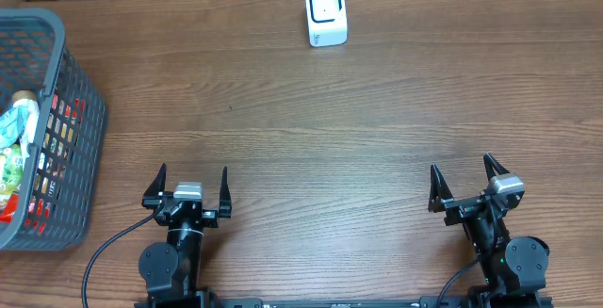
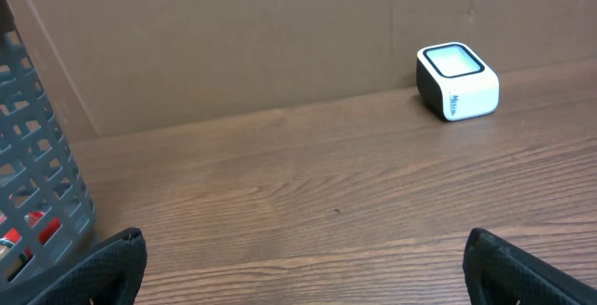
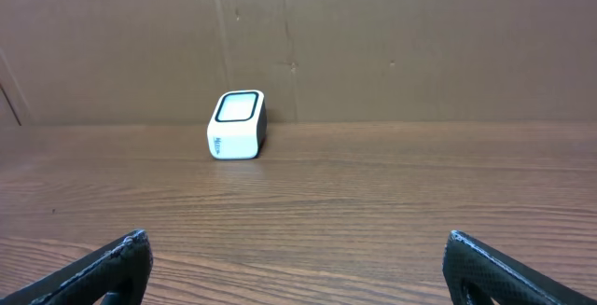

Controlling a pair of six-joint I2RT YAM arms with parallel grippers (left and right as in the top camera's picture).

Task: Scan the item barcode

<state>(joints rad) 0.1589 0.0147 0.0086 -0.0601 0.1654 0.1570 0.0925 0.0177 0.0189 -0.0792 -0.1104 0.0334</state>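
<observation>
PARKED BEFORE THE FIRST SCAN: Two robot arms sit at the near edge of a wooden counter (image 1: 301,138) with the barcode scan not yet begun. The left arm (image 1: 179,242) and the right arm (image 1: 499,242) are both raised and well back. Their jaws are spread wide and grip nothing, and each wrist view shows only bare wood between the tips.

The goods to be scanned lie in a grey plastic basket (image 1: 85,110) at the counter's left edge, off to the left of the left arm. Colourful packets (image 1: 19,129) show over the rim and through the slats (which one is meant for the scan, and where its barcode sits, cannot be told from here).

The white scanner (image 1: 326,13) stands alone at the far side of the counter, near the middle, in front of a brown cardboard backdrop (image 3: 373,44). Its window faces upward, and it is well apart from both the basket and the arms.

By this reading every step is left. An item has to be lifted out of the basket, carried across to the scanner and turned so that its barcode meets the window. The left arm, nearer the basket, looks the likelier to make the pick.
</observation>
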